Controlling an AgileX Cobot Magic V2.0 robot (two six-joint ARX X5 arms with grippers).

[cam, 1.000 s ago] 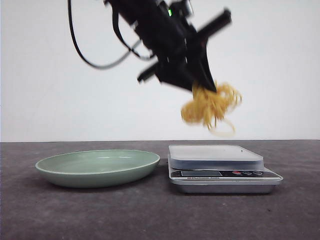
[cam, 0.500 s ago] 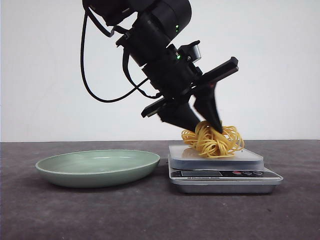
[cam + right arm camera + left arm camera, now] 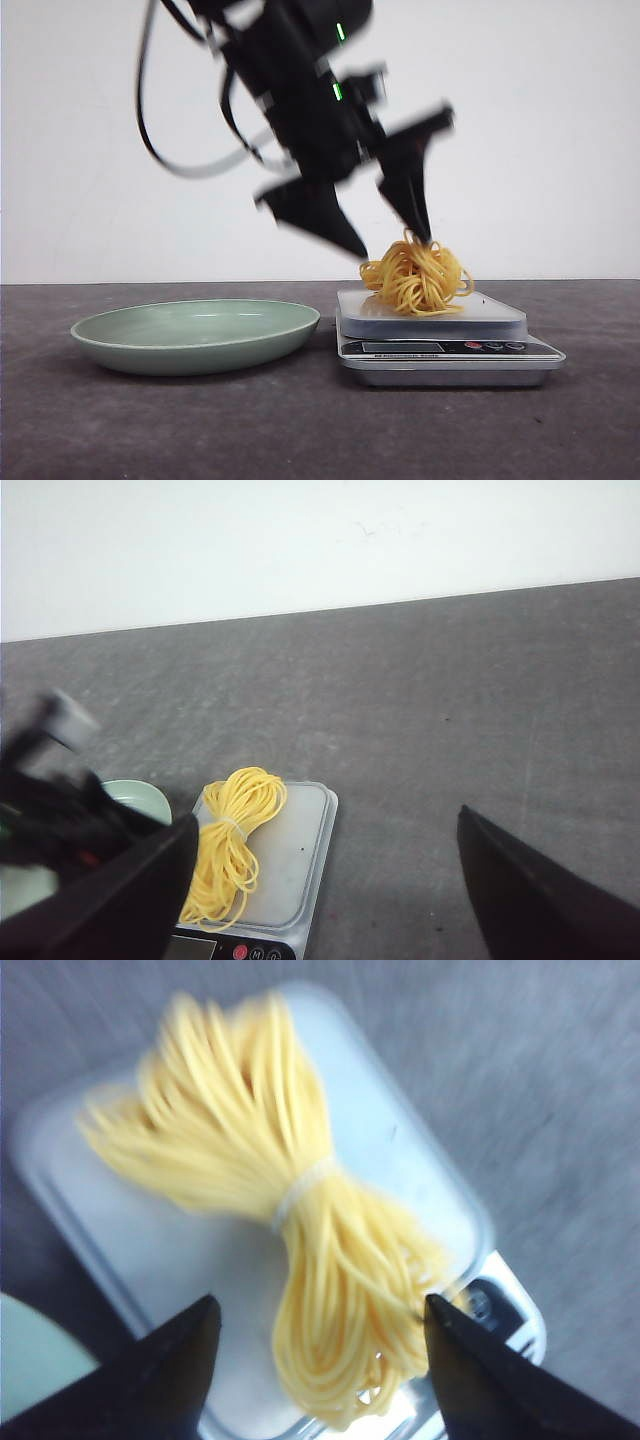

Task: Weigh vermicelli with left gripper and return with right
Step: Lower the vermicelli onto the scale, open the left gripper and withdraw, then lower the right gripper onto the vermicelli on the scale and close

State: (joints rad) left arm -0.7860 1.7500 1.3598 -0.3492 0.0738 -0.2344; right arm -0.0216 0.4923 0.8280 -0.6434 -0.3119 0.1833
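Note:
The vermicelli (image 3: pixel 415 277), a yellow bundle tied at its middle, lies on the platform of the kitchen scale (image 3: pixel 440 345). My left gripper (image 3: pixel 393 248) hangs just above it, open, with its blurred fingertips on either side of the top of the bundle and nothing between them. In the left wrist view the vermicelli (image 3: pixel 300 1230) rests on the white platform (image 3: pixel 130 1230) beyond the spread left gripper (image 3: pixel 320 1305). My right gripper (image 3: pixel 325 825) is open and empty, well above the table, looking down at the vermicelli (image 3: pixel 232 840) on the scale (image 3: pixel 300 850). It is out of the front view.
A pale green plate (image 3: pixel 195 335) sits empty just left of the scale, almost touching it. The scale's display and buttons (image 3: pixel 490 347) face the front. A white wall stands behind the dark grey table (image 3: pixel 300 430). The blurred left arm (image 3: pixel 50 810) shows in the right wrist view.
The left gripper brought the vermicelli down onto the scale, let it go and opened. It has since lifted slightly and is blurred with motion.

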